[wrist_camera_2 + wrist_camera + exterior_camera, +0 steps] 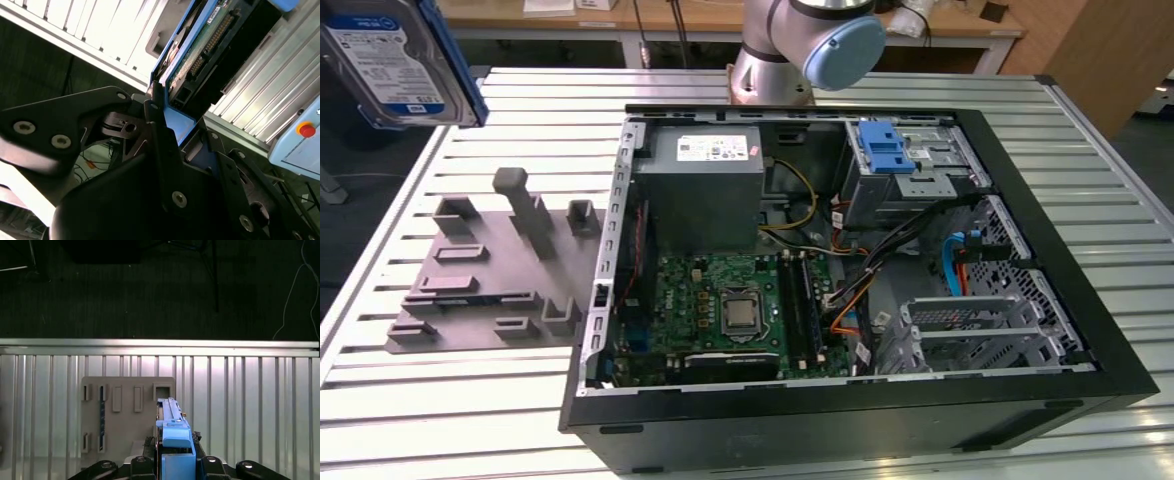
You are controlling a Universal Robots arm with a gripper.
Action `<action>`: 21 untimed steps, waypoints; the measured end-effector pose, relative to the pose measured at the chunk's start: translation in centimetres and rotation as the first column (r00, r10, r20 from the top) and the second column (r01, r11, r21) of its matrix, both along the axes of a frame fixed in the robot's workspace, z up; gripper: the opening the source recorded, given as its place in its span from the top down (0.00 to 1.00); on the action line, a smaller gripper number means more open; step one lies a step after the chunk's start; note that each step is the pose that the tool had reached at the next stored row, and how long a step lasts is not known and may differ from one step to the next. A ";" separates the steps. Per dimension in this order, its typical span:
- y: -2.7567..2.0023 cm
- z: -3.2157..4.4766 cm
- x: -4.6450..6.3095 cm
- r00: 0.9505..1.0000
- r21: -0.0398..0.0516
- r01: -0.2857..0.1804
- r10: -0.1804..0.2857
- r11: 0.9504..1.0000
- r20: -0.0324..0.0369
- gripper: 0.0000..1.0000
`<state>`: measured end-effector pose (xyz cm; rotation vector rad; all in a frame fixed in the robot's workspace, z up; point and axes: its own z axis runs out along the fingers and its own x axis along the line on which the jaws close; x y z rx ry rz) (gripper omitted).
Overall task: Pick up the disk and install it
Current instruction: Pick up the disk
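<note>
Item: disk [390, 62], blue-railed. Your gripper [172, 465] has it pinched edge-on between the jaws, long axis running straight out from them. Location: aloft over the grey holder [494, 270] on the tabletop [467, 420], well to the exterior view's left of the open computer case [854, 410].

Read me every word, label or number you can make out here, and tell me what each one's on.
Nothing reads clearly enough to quote.
On the disk: a white-and-blue label, print too small to read.
On the power-supply box: a white sticker, print too small to read.
On the motherboard: markings too small to read.
</note>
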<state>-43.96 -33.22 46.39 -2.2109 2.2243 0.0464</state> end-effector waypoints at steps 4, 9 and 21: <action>0.00 0.22 0.0 1.000 0.000 0.000 0.000 1.000 0.000 0.64; 0.00 0.54 0.0 1.000 0.000 0.000 0.000 1.000 0.000 0.64; 0.00 1.76 0.0 1.000 0.000 0.000 0.000 1.000 0.000 0.64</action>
